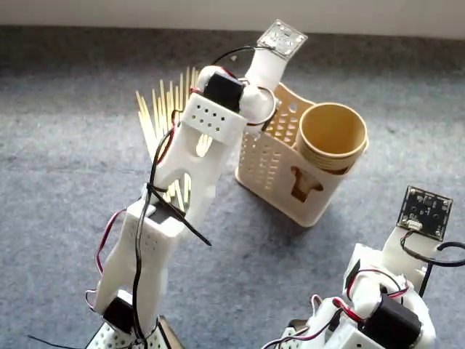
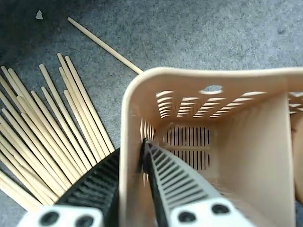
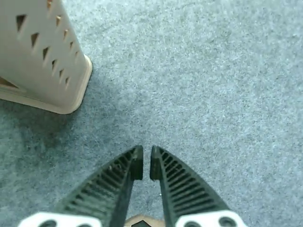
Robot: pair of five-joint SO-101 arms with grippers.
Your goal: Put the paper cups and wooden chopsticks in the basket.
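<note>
High view, starting at the left: the wooden chopsticks (image 1: 163,109) lie fanned out on the grey carpet (image 1: 73,182), outside the basket and partly hidden under my left arm (image 1: 196,153), which stretches up across them to the basket's near end. On the left wrist view I see the same fan (image 2: 47,127) just beside the basket wall. A single chopstick (image 2: 104,45) lies apart from the rest, and its far end runs up to the corner of the rim. A small pale scrap (image 2: 40,15) sits on the carpet beyond the fan.

The left gripper (image 2: 143,149) straddles the basket (image 2: 189,73) at its wall. One finger is outside and the other inside the compartment, and the two are pinched together on the plastic between them. I can see nothing lying on the slotted floor of that compartment.

Moving right, the basket (image 1: 272,163) stands on the carpet. The paper cups (image 1: 330,134) are nested in a stack in the end away from the chopsticks, mouth up.

Farthest right, my right arm (image 1: 378,313) sits low at the near edge, well apart from the basket. Its wrist view shows the right gripper (image 3: 144,165) over bare carpet with its jaws drawn nearly together and nothing between them. A lower corner of the basket (image 3: 47,56) stands off to one side.
</note>
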